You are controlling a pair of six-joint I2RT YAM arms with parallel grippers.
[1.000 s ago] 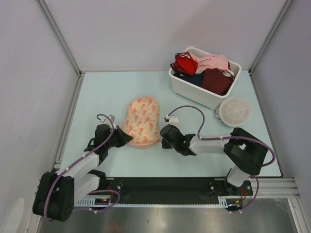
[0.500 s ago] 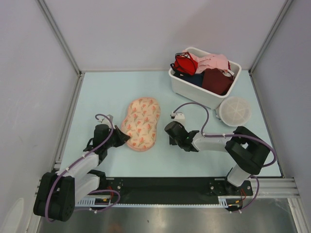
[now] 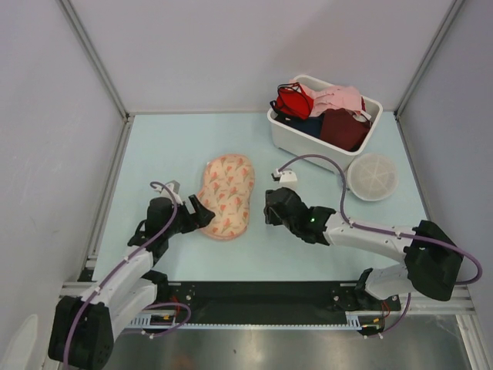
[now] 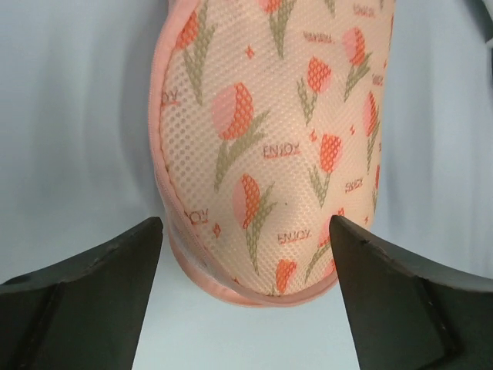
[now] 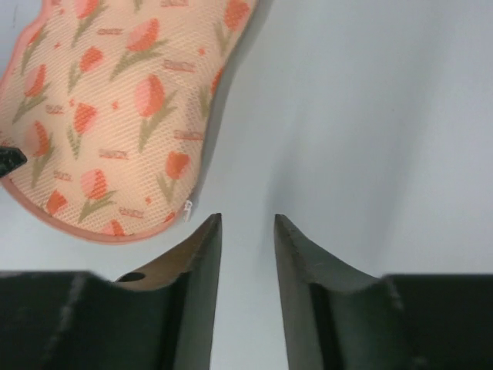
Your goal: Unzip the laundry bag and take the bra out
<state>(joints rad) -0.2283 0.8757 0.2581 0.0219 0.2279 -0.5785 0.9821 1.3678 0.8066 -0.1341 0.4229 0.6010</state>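
Note:
The laundry bag (image 3: 227, 194), peach with an orange tulip print, lies flat on the pale blue table and looks closed. My left gripper (image 3: 199, 213) stands wide open at the bag's near left end. In the left wrist view the bag's (image 4: 269, 139) rounded end sits just beyond the left gripper (image 4: 245, 222), touching neither finger. My right gripper (image 3: 269, 208) is a little to the right of the bag, apart from it. Its jaws are partly open with only bare table between them (image 5: 247, 217). A small white zipper pull (image 5: 188, 208) shows at the bag's (image 5: 115, 116) edge, just left of the right gripper's left finger. The bra is hidden.
A white bin (image 3: 308, 146) at the back right holds red, pink and dark garments. A round white mesh disc (image 3: 373, 176) lies beside it. Grey walls and metal rails close in the table on three sides.
Both grippers were shut at the bag's sides and have let go: the left opened wide, the right opened partly and drew off to the right. The bag stayed about where it was.

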